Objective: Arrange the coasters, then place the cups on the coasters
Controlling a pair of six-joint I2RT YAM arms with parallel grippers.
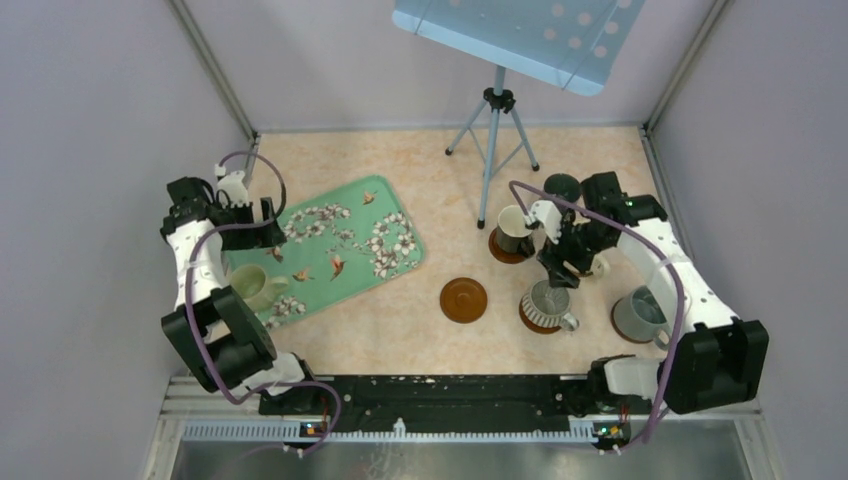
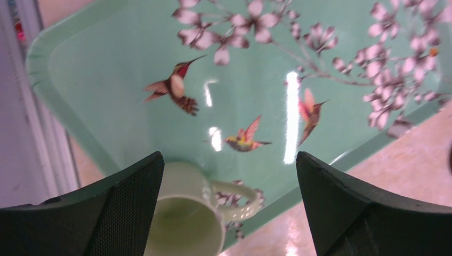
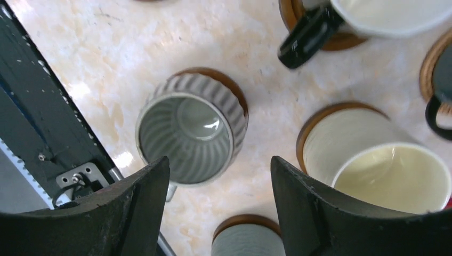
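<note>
1. Green porcelain first: the pale green mug [image 2: 186,224] stands upright on the near corner of the green floral tray [image 2: 106,90], at the left side of the counter [image 1: 400,170]. Its handle points along the tray's near rim. It is the one cup that has no coaster under it.
2. The left tool [image 2: 229,160] hovers over the tray with its fingers spread wide and nothing between them. In the wrist view one finger partly hides the pale green mug below it.
3. The right tool [image 3: 219,161] hangs above the cluster of cups on the right side of the counter, jaws apart and empty. The ribbed grey mug [image 3: 186,133] stands upright on a coaster just below and beside one finger.
4. The cream-white mug [image 3: 373,160] sits on its own coaster, near the ribbed grey mug but apart from it.
5. The dark mug with cream inside [image 3: 384,16] rests on a coaster farther back, its black handle turned toward the ribbed grey mug.
6. The dark green-grey mug [image 3: 442,80] is only partly in the wrist view, on a coaster at the edge of the picture.
7. The grey-blue mug [image 1: 640,315] stands on a coaster nearest the right arm's base.
8. The empty coaster [image 1: 463,299] lies flat on the counter between the tray and the ribbed grey mug, touching neither.
9. A tripod [image 1: 492,150] stands at the far side of the counter, under a blue perforated panel [image 1: 510,35].
</note>
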